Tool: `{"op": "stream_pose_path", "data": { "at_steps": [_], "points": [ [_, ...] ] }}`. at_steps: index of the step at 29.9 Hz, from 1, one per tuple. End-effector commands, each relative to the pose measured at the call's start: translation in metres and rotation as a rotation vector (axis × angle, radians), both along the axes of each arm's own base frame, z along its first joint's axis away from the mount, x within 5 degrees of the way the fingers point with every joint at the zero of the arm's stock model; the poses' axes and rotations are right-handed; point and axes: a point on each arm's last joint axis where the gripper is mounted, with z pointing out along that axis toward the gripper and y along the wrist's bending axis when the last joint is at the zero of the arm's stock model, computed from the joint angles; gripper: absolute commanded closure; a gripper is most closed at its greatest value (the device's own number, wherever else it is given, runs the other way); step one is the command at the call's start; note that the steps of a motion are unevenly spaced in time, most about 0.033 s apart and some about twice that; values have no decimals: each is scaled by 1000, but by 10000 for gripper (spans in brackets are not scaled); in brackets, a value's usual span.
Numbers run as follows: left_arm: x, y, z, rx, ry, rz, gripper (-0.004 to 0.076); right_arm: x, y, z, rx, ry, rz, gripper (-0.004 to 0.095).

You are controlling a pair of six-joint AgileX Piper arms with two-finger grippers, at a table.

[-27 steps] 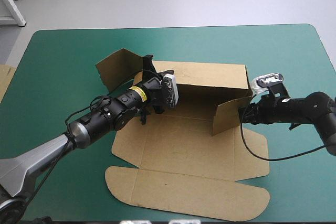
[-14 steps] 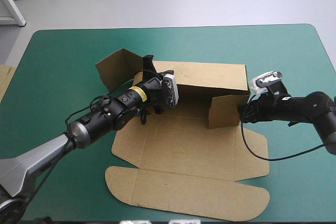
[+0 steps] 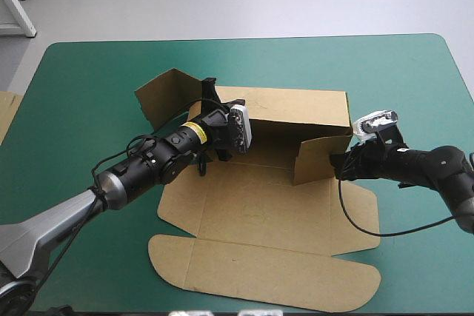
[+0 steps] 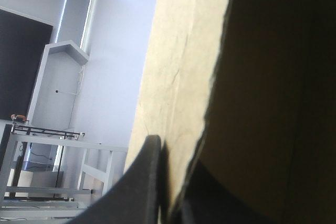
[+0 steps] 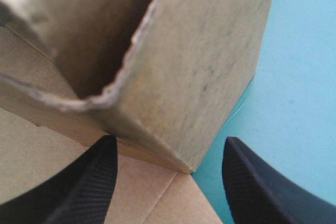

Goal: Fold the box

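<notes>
Left pincer, arm stretched low over the counter, clamps the box's rear wall; right pincer (spread wide) straddles the side flap.

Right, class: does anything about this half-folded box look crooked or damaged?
Yes. The box is lopsided: its right flap stands turned inward, while the left flap splays outward. Seen from the right wrist, the right flap's cut edge looks ragged and bent.
</notes>
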Motion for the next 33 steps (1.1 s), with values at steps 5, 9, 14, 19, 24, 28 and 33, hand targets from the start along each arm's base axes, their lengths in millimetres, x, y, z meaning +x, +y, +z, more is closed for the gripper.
{"op": "stream_pose_path", "data": {
  "at_steps": [5, 9, 14, 19, 24, 28, 33],
  "points": [
    [-7, 1, -14, 50, 157, 26, 734, -1, 1, 15, 20, -223, -82, 374],
    [-7, 1, -14, 50, 157, 26, 734, -5, 13, 1, -24, -266, -109, 374],
    [-8, 2, -15, 55, 163, 27, 734, -6, 30, 1, -117, -325, -146, 377],
    [-8, 2, -15, 50, 171, 30, 734, -6, 32, 1, -137, -326, -174, 378],
    [-8, 2, -15, 50, 171, 30, 734, -6, 33, 1, -115, -318, -179, 384],
    [-8, 2, -15, 49, 169, 30, 734, -7, 37, 1, -85, -316, -149, 462],
    [-8, 2, -15, 49, 169, 30, 734, -7, 38, 1, -44, -300, -164, 547]
  ]
}}
